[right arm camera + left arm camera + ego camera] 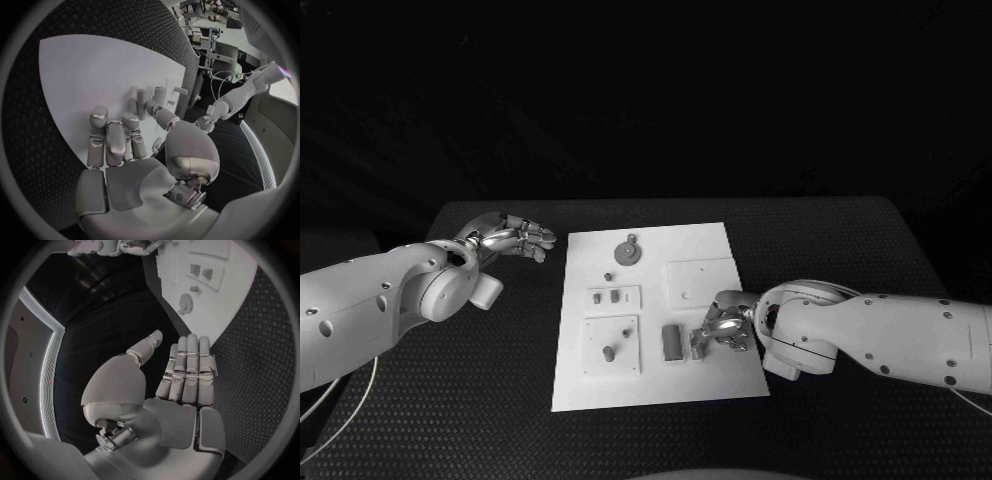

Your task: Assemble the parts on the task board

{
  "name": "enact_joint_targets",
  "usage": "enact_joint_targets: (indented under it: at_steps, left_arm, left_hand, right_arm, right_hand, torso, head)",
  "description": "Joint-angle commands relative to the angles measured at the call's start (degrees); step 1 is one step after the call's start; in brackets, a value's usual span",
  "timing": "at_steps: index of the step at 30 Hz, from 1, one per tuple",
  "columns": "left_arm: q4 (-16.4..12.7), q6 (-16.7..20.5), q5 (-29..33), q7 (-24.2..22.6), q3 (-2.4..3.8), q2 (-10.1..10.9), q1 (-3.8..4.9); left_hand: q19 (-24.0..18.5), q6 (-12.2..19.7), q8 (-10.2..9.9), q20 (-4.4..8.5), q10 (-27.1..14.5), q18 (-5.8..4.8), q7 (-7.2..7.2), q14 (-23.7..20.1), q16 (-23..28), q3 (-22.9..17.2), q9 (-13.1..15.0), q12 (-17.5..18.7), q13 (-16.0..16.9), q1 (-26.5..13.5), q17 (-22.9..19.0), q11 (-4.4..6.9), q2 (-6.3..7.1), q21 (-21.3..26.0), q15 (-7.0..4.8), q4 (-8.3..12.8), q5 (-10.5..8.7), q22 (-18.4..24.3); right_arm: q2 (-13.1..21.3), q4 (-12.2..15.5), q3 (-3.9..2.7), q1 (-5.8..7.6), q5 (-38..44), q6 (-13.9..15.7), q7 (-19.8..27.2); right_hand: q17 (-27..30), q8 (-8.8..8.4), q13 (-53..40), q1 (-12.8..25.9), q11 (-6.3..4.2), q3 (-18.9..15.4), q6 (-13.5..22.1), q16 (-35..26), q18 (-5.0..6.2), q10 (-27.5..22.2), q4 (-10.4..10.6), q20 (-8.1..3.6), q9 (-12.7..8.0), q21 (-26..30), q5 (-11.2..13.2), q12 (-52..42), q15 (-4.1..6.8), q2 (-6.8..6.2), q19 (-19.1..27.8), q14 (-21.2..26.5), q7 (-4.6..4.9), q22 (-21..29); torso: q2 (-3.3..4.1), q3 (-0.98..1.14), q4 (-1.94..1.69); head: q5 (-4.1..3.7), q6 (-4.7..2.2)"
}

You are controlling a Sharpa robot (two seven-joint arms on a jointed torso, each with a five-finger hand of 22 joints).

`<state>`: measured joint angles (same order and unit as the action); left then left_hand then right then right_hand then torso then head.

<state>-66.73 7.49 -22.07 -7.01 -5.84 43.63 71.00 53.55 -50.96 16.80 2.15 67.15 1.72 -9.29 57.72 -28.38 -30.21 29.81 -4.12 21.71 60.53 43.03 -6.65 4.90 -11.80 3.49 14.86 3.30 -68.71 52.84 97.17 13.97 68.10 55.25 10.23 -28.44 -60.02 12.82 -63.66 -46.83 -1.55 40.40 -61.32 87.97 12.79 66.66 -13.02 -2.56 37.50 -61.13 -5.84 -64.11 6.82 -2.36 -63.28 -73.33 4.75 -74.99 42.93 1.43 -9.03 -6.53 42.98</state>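
The white task board (711, 375) lies in the middle of the black table. On it are a round grey part (629, 252), two small parts in a recess (606, 296), a peg (607, 352) and an oblong grey part (672, 342). My right hand (727, 326) rests over the board's right edge, fingers curled down beside the oblong part. In the right wrist view its thumb and index fingertips (132, 121) are at a small upright grey piece (150, 94); a grip is not plain. My left hand (516, 238) hovers left of the board, fingers (187, 365) straight, holding nothing.
A square white plate (700, 282) sits on the board's right half, just beyond my right hand. The left wrist view shows the board (234, 285) and the round part (185, 303) ahead of the left hand. Black matting surrounds the board on all sides.
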Motion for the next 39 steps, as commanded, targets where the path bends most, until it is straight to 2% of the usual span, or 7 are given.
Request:
enact_joint_targets:
  at_steps: [1,13,18,23,30,33,39]
  left_arm:
    - [-0.1,-0.7,0.2,-0.4,0.03,0.0,0.03]
    - [-0.1,-0.7,0.2,-0.4,0.03,0.0,0.03]
    - [-0.1,-0.7,0.2,-0.4,0.03,0.0,0.03]
    - [-0.1,-0.7,0.2,-0.4,0.03,0.0,0.03]
    - [-0.1,-0.7,0.2,-0.4,0.03,-0.1,0.03]
    - [0.0,-0.7,0.2,-0.4,0.03,-0.1,0.03]
    - [0.0,-0.7,0.2,-0.3,0.03,-0.1,0.03]
  left_hand:
    - [0.5,-0.2,0.2,-0.04,0.0,0.60,-0.16,0.4,0.2,0.2,-0.1,-0.1,-0.1,-0.6,0.1,0.22,-0.04,0.2,0.10,-0.1,0.26,-0.1]
    - [0.5,-0.2,0.2,-0.04,0.0,0.60,-0.17,0.4,0.3,0.2,-0.1,-0.1,-0.1,-0.6,0.1,0.22,-0.05,0.2,0.10,-0.1,0.26,-0.1]
    - [0.5,-0.3,0.2,-0.04,0.0,0.60,-0.17,0.4,0.3,0.2,-0.1,-0.1,-0.1,-0.6,0.1,0.22,-0.06,0.2,0.10,-0.1,0.26,-0.1]
    - [0.6,-0.2,0.2,-0.04,0.0,0.60,-0.17,0.4,0.3,0.2,-0.1,-0.1,-0.1,-0.6,0.2,0.22,-0.07,0.2,0.10,-0.1,0.26,-0.1]
    - [0.6,-0.3,0.2,-0.04,0.0,0.60,-0.17,0.4,0.3,0.2,-0.1,-0.1,-0.1,-0.6,0.2,0.22,-0.08,0.2,0.10,-0.1,0.27,-0.1]
    - [0.6,-0.3,0.2,-0.04,0.0,0.60,-0.17,0.4,0.3,0.2,-0.1,-0.1,-0.1,-0.6,0.2,0.22,-0.09,0.3,0.10,-0.1,0.27,-0.1]
    - [0.6,-0.3,0.2,-0.04,0.0,0.60,-0.18,0.4,0.4,0.2,-0.1,-0.1,-0.1,-0.6,0.2,0.21,-0.10,0.3,0.10,-0.1,0.27,-0.1]
  right_arm:
    - [-0.3,0.2,0.04,-0.13,-0.4,-1.1,0.9]
    - [-0.6,0.1,0.04,-0.13,-0.8,-1.7,1.8]
    - [-0.6,0.2,0.04,-0.13,-0.8,-2.2,2.3]
    - [-0.6,0.2,0.04,-0.13,-0.8,-2.4,2.6]
    - [-0.5,0.0,0.04,-0.13,-0.2,-1.5,3.0]
    - [-0.3,0.0,0.04,-0.13,0.2,-1.0,3.9]
    - [0.4,-0.1,0.03,-0.12,3.4,1.8,7.3]
  right_hand:
    - [0.1,-0.32,0.1,1.1,0.18,0.1,-0.4,-0.1,2.21,0.3,1.3,-0.10,-0.3,0.4,0.4,-0.1,0.17,-2.46,-0.5,-0.1,0.16,-0.4]
    - [0.1,-0.07,0.0,3.2,0.13,1.1,-0.4,-0.1,2.21,0.3,5.2,-0.45,-0.8,0.6,0.4,-0.1,0.25,-7.48,-0.8,0.0,0.14,-0.6]
    - [0.2,0.09,-0.1,1.5,0.14,1.2,-0.2,-0.1,2.21,0.2,3.7,-0.60,-0.9,0.6,0.5,-0.2,0.25,-6.22,-0.7,0.1,0.16,-0.7]
    - [0.3,0.38,-0.1,-1.5,0.19,1.0,-0.1,-0.1,2.21,0.2,-0.7,-0.56,-1.0,0.5,0.5,-0.2,0.18,-2.86,-0.5,0.2,0.21,-0.9]
    - [0.2,0.48,-0.1,-1.1,0.24,0.5,-0.2,-0.1,2.21,0.2,-0.9,-0.34,-1.1,0.6,0.5,-0.2,0.12,-2.37,-0.5,0.1,0.24,-0.8]
    - [0.4,0.52,-0.1,-0.2,0.26,0.1,-0.2,-0.1,2.21,0.2,-0.1,-0.19,-1.2,0.6,0.4,-0.1,0.11,-3.79,-0.6,0.2,0.22,-0.8]
    - [1.4,0.43,0.0,0.8,0.39,1.8,0.5,-0.4,2.21,-0.2,5.1,-0.29,-1.6,1.1,0.4,0.1,0.12,-10.33,-0.8,0.9,0.39,-0.6]
  torso:
    - [0.00,-0.01,-0.01]
    - [0.00,-0.01,-0.01]
    - [0.00,0.00,-0.01]
    - [0.00,0.00,0.00]
    - [0.00,0.01,0.01]
    - [0.00,0.00,0.00]
    - [-0.01,0.01,-0.01]
  head:
    - [-0.08,0.10]
    - [0.05,0.19]
    - [0.06,0.25]
    - [0.10,0.29]
    - [0.13,0.37]
    - [0.13,0.35]
    - [0.11,0.30]
